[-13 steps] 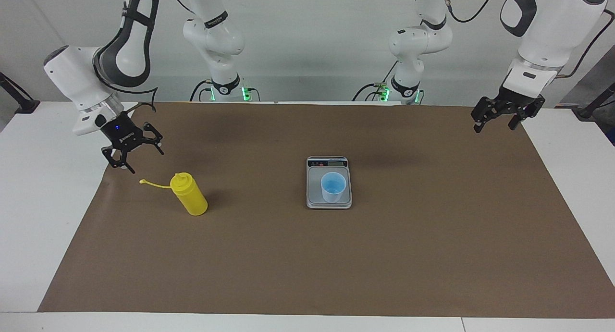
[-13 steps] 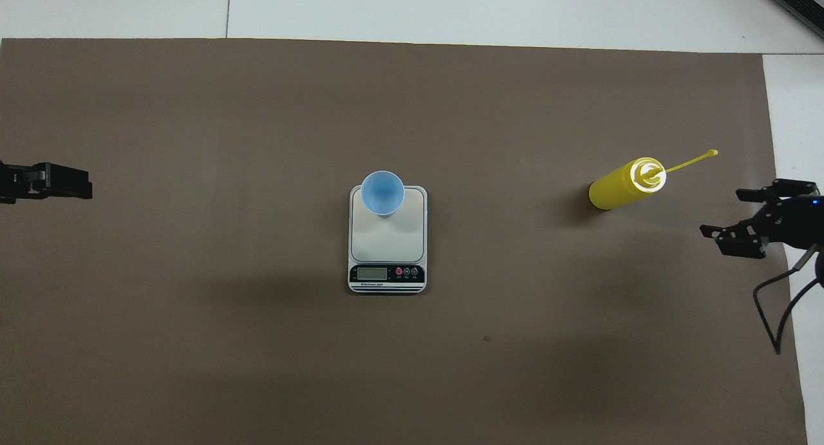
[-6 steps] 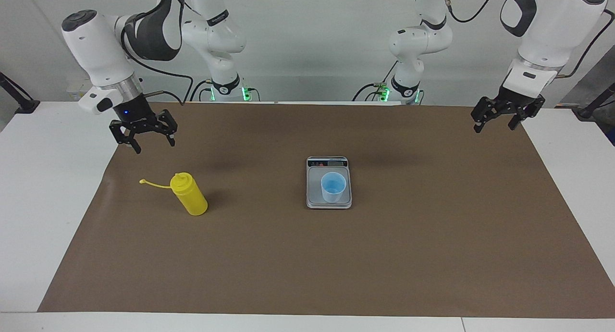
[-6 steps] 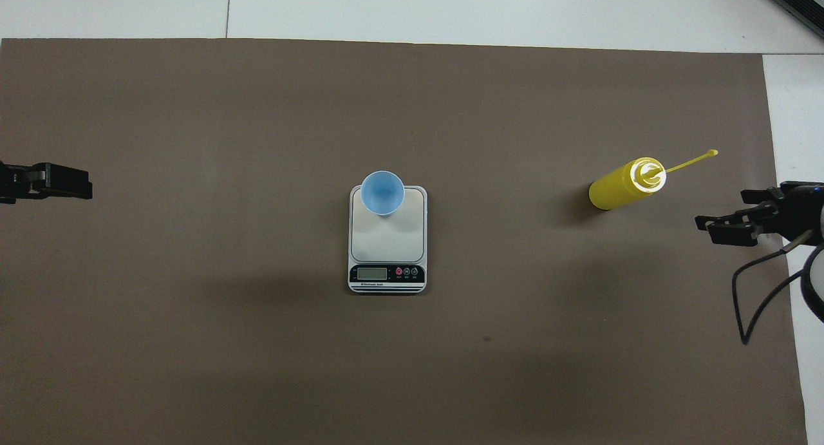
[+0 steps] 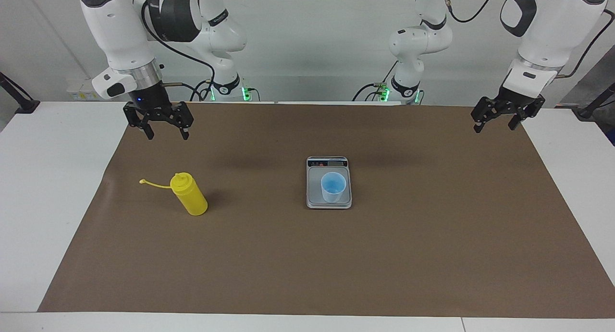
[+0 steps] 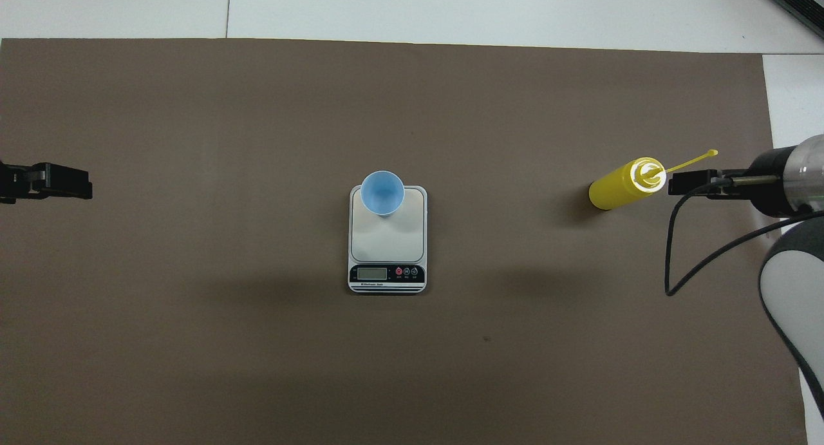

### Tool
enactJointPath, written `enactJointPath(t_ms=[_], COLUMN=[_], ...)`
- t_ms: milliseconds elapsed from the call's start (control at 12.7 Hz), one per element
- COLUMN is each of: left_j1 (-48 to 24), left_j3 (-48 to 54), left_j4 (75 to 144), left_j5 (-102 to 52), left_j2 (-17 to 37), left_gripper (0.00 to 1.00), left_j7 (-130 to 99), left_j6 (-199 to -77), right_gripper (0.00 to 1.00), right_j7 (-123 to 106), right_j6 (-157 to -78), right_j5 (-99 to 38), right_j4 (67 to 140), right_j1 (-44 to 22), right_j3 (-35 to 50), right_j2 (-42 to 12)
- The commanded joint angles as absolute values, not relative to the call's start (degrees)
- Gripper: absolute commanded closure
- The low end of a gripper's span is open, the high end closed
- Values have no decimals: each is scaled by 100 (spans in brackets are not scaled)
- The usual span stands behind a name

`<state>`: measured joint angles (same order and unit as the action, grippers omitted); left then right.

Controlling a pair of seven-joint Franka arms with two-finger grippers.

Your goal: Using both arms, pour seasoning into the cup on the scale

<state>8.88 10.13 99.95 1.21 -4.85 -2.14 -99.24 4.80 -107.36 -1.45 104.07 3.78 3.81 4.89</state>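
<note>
Brown paper mat (image 5: 307, 255) covers most of the white table (image 5: 43, 202); matte, flat, a faint crease near the right arm's end.

Right arm (image 5: 120, 29) is the working one. Right gripper (image 5: 165, 134) hangs in the air with jaws released and nothing between them, fingers pointing down. The seasoning bottle (image 5: 189, 194) stands on the mat below the jaws and a little out from them, well apart, no contact. Its long axis runs upright, so the jaws would have to drop and close across the round body from the sides. The right arm is much the nearer of the two.

Left gripper (image 5: 495, 123) waits at the other end of the mat, jaws also spread, empty, well apart from everything.

Scale (image 5: 329, 200): flat silver-grey slab mid-mat, dark display strip toward the robots.

Bottle: bright yellow soft plastic, smooth cylinder, ribbed dome.

Cup (image 5: 333, 187): light-blue, tapered, thin-walled, upright on the scale plate; looks empty.

Cap strap (image 5: 153, 183): thin yellow tether off the nozzle, trailing toward the table's end; nozzle uncapped.
</note>
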Motion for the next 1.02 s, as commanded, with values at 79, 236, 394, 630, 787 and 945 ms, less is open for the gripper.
enactJointPath(t_ms=[79, 236, 394, 630, 787, 945], left_j1=[949, 949, 949, 949, 949, 949], left_j3=[1046, 1046, 1037, 1037, 1037, 1037], left_j4=[10063, 10063, 10063, 10063, 10063, 10063], left_j5=[176, 176, 176, 176, 176, 176], left_j2=[-606, -606, -606, -606, -606, -606], left_gripper=[0, 0, 0, 0, 0, 0], left_j7=[-193, -193, -193, -193, -193, -193], left_j6=[-9853, -9853, -9853, -9853, -9853, -9853], right_gripper=[0, 0, 0, 0, 0, 0], right_j7=[817, 826, 1071, 1397, 1354, 1327], right_j6=[-9644, -9458, -9256, -8965, -8956, -9017], right_j5=[175, 220, 229, 202, 185, 132], right_j4=[9003, 8833, 8833, 9078, 9228, 9308], right_j1=[316, 316, 308, 360, 360, 378], right_j3=[395, 387, 378, 378, 378, 378], right_j2=[-157, -176, -115, 114, 176, 220])
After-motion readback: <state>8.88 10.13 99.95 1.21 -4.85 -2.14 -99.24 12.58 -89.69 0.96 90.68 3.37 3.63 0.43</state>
